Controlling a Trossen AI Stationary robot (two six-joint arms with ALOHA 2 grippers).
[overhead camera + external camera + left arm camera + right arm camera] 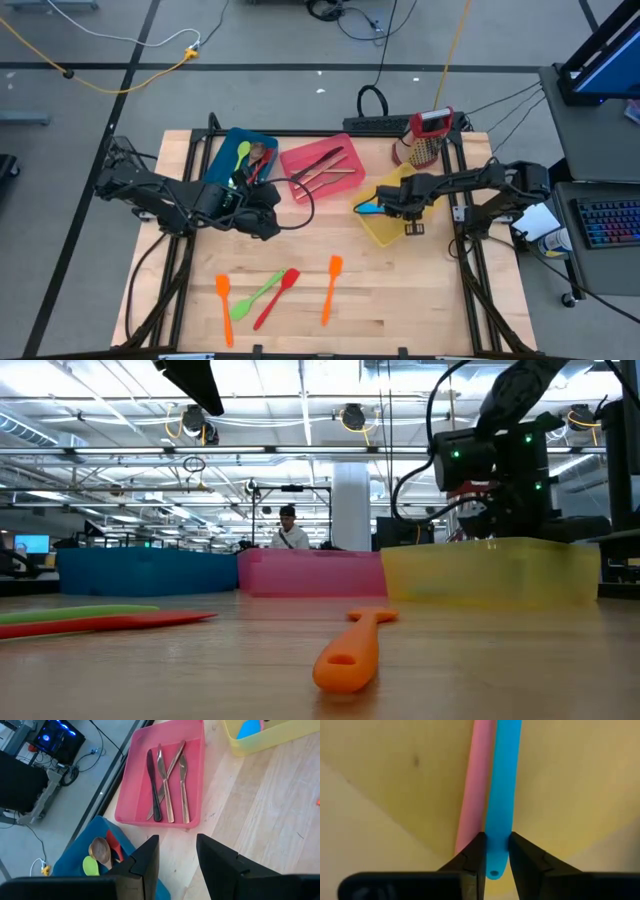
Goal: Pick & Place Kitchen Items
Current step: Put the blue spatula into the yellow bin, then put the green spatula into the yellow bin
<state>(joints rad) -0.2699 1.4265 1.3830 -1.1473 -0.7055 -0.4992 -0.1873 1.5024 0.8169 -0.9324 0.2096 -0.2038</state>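
My right gripper [392, 208] is down in the yellow bin [385, 232], shut on a blue utensil [502, 780] that lies beside a pink handle [476, 785]. My left gripper [177, 840] hovers open and empty near the blue bin [232, 150] and the pink bin [131, 795]. Cutlery [167, 785] lies flat in the pink bin. A green spoon [90, 866], a wooden spoon [100, 851] and a red utensil lie in the blue bin. Two orange spatulas [222, 300] [331, 285], a green spoon [255, 295] and a red spatula [277, 296] lie flat on the table's near part. My right gripper pinches the blue utensil's handle [496, 855] between its two fingers, close to the free end with the small hole. The fingers come from above, pointing down, and lie across the handle. I cannot tell whether the utensil rests on the bin's floor.
A red-topped metal grater [428, 135] stands at the far right, behind the yellow bin. The three bins line the table's far half. Bare wood lies between the bins and the loose utensils. In the low view a person [290, 530] shows far behind the table.
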